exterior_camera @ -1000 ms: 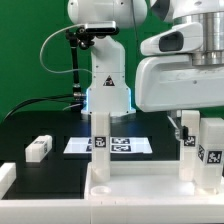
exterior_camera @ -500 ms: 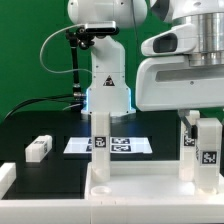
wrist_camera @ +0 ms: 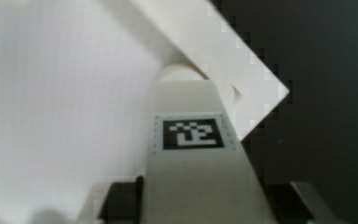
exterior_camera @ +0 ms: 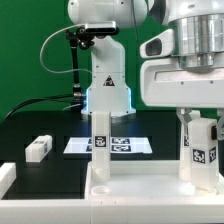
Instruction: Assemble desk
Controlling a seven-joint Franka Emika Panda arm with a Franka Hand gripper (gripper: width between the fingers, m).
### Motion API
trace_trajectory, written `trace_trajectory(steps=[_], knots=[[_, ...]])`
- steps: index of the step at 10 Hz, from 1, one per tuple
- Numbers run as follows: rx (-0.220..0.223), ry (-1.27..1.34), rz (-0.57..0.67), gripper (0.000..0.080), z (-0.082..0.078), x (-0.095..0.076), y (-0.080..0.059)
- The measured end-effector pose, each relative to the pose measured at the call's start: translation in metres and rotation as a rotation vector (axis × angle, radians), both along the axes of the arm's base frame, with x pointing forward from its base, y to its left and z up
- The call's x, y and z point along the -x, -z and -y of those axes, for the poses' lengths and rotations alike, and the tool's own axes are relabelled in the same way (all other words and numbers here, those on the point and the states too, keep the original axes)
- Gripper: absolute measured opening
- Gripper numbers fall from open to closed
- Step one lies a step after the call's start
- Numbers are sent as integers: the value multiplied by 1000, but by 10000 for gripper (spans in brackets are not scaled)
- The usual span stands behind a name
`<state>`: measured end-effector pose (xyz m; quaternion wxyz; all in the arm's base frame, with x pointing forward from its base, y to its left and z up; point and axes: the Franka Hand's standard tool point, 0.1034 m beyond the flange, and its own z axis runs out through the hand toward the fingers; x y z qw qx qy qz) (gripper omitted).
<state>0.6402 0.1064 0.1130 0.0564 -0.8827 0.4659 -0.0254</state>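
The white desk panel (exterior_camera: 140, 190) lies flat at the front of the exterior view, with one tagged leg (exterior_camera: 100, 148) standing upright in its left socket. My gripper (exterior_camera: 200, 120) is shut on a second tagged leg (exterior_camera: 201, 150) and holds it upright over the panel's right corner. In the wrist view the held leg (wrist_camera: 197, 150) with its square tag runs between my dark fingers (wrist_camera: 130, 198), its far end at the panel's corner (wrist_camera: 247, 85). A third leg (exterior_camera: 38, 148) lies loose on the black table at the exterior view's left.
The marker board (exterior_camera: 125, 146) lies flat behind the panel, in front of the arm's base (exterior_camera: 107, 95). A white block edge (exterior_camera: 5, 175) shows at the far left. A green wall stands behind.
My gripper has turned on the spot, staying at the same height over the panel's right corner.
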Motion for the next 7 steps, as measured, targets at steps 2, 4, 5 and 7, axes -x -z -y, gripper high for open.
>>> trace_trajectory(steps=[2, 4, 5, 7], knots=[[-42, 280, -15, 289, -1, 1, 1], [-48, 353, -24, 290, -6, 3, 1], [-49, 352, -23, 389, -6, 3, 1], [-26, 207, -21, 528, -7, 4, 1]])
